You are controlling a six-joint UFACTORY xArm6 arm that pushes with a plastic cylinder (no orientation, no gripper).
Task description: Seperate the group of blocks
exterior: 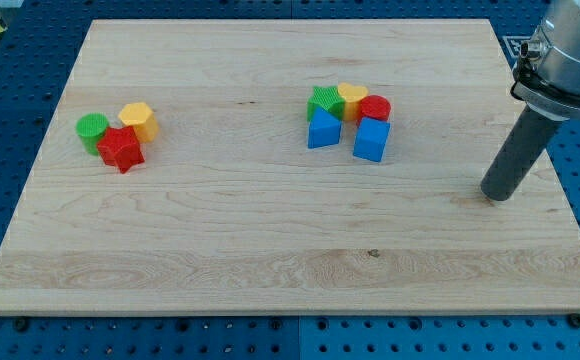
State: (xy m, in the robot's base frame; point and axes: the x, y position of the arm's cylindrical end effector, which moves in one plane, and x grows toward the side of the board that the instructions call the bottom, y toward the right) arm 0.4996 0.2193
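A tight group sits right of the board's middle: a green star block [324, 102], a yellow heart block [352, 97], a red cylinder [375, 108], a blue triangular block [322, 130] and a blue cube [371, 139]. A second group lies at the view's left: a green cylinder [92, 129], a yellow hexagonal block [138, 120] and a red star block [121, 149], all touching. My tip [496, 194] rests on the board near its right edge, well to the right of the blue cube and touching no block.
The wooden board [270, 260] lies on a blue perforated table [0, 110]. The arm's grey body [575, 45] hangs over the board's upper right corner.
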